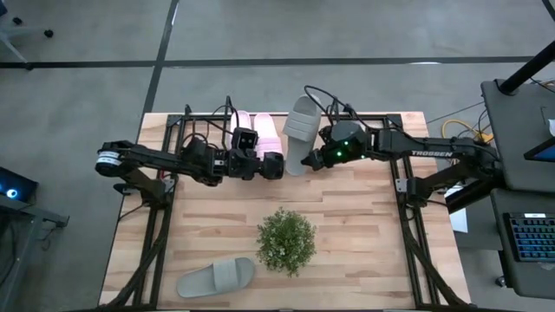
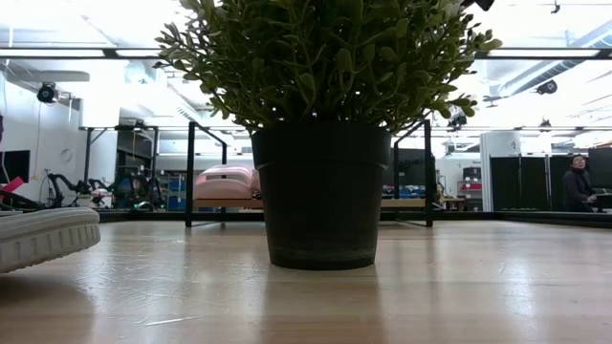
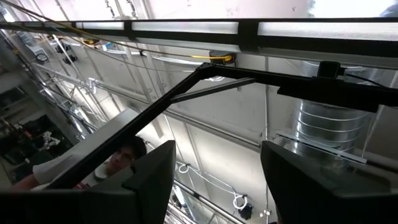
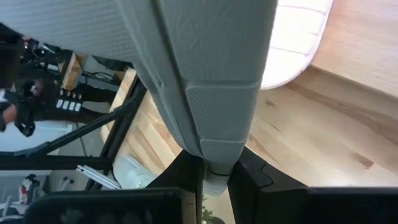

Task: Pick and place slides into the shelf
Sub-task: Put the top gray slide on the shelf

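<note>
Where the right hand (image 1: 310, 159) is pinched nearly shut, it grips the lower edge of a grey slide (image 1: 299, 130), a foam sandal with a wide strap. That slide rises from the fingers at a tilt, its far end reaching over the shelf (image 1: 173, 139) at the back of the tabletop (image 1: 364, 234). Right wrist view: the grey foam edge (image 4: 211, 143) is squeezed between the two dark fingers (image 4: 186, 174), textured surface filling most of the frame, a pale pink slide (image 4: 298, 43) beyond it.

Left hand (image 1: 276, 165) sits just beside, fingers partly open, holding nothing. Its wrist view points upward at ceiling beams and ducting; no slide shows there.

Two pink slides (image 1: 257, 130) lie side by side on the shelf, next to the raised grey one. Low view shows one pink slide (image 2: 225, 183) on the board between black rails, half hidden by the potted plant (image 2: 320, 124).

Second grey slide (image 1: 217, 276) lies flat at the near left of the tabletop, well apart from both hands; the low view catches only its end (image 2: 43, 237).
</note>
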